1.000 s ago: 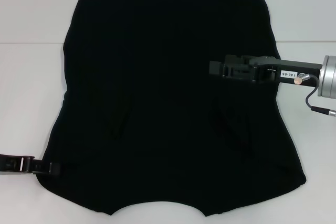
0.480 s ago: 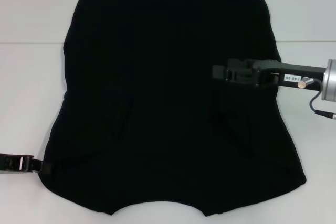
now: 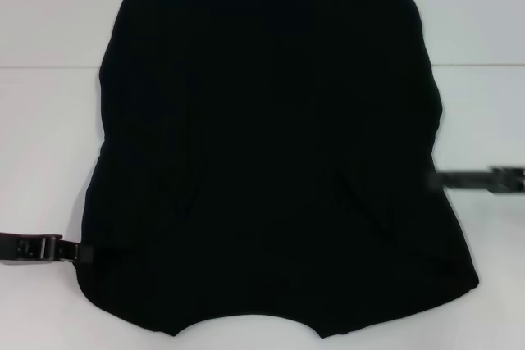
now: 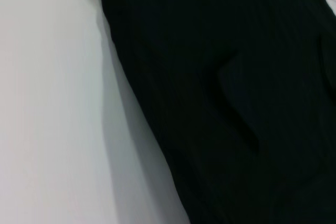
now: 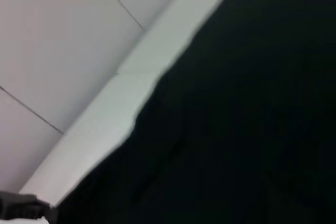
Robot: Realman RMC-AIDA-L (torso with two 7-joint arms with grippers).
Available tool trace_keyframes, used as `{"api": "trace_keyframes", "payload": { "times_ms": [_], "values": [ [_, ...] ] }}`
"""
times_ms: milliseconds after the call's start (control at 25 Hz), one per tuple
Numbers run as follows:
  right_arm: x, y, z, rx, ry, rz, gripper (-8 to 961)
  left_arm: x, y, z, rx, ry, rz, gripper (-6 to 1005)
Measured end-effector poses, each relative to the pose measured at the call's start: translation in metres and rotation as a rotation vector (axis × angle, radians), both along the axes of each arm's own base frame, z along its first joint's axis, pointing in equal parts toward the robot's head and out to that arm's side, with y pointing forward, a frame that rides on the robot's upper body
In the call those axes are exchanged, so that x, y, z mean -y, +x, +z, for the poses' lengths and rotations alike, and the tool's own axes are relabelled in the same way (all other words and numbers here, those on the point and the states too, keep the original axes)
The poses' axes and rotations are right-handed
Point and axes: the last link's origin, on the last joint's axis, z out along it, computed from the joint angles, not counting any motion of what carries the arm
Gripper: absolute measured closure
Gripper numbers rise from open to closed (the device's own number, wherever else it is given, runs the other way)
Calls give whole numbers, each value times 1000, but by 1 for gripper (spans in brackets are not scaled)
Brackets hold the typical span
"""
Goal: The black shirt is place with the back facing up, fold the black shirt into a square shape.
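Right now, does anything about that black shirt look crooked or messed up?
Nothing looks damaged. The black shirt lies flat on the white table, though its two sides are uneven and two creases show near the lower part.

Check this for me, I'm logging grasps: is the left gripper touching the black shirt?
Touching. In the head view the left gripper reaches in from the side and its tip overlaps the black shirt at its left edge, with no gap visible.

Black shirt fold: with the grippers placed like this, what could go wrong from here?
1. The left gripper is at the near left corner of the black shirt, while the right gripper meets the right edge farther up. Lifting from uneven points could skew the fold.
2. Creases near the lower part could get trapped inside it.
3. The far edge lies on the table and may drag.
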Motion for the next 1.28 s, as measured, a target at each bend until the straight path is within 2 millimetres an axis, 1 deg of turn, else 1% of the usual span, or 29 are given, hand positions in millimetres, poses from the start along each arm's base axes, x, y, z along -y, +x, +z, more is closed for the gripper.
{"api": "trace_keyframes", "payload": {
  "times_ms": [120,200,280,400,520,800,1280],
  "values": [
    [19,21,17,-9,-38,-86,38,1,2,-2,20,5,-9,949],
    [30,31,24,-14,-57,-126,38,1,3,-3,33,9,-16,949],
    [40,39,28,-7,-76,-162,38,1,3,-4,37,12,-19,949],
    [46,46,27,22,-103,-191,38,1,3,-4,40,14,-25,948],
    [48,48,20,52,-128,-195,39,0,4,-6,44,9,-30,948],
    [44,41,0,112,-202,-187,38,-1,6,-6,44,5,-43,949],
    [42,44,-4,127,-188,-206,39,-1,5,-5,42,9,-46,949]
  ]
}}
